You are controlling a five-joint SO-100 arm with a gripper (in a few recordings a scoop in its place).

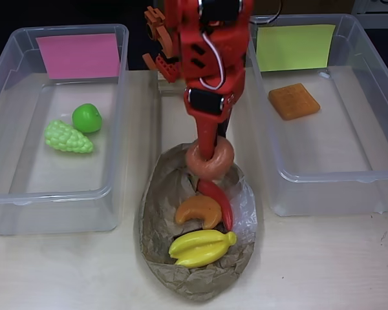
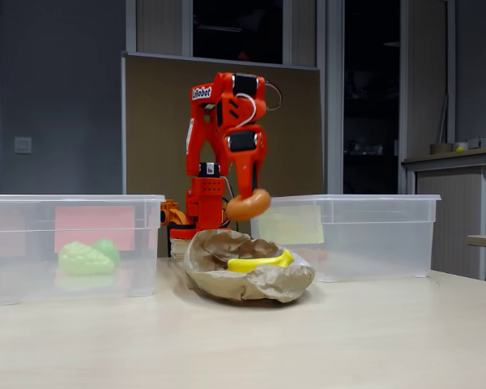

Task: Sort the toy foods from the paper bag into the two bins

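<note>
Now, line by line, nearest first.
Gripper (image 1: pixel 210 155): clamped on the brown donut (image 1: pixel 209 160), lifted above the paper bag (image 1: pixel 156 213); in the fixed view the donut (image 2: pixel 248 204) hung clear of the bag's rim.
Under the gripper: red chili (image 1: pixel 218 200), orange croissant (image 1: pixel 198 212) and yellow bananas (image 1: pixel 202 248) lay in the bag.
Left of the gripper, overhead view: pink-labelled bin (image 1: pixel 6 71) held the green apple (image 1: pixel 86 117) touching the pale grapes (image 1: pixel 67 137).
Right of the gripper: yellow-green-labelled bin (image 1: pixel 375 77) held the orange waffle (image 1: pixel 293 101).
</note>
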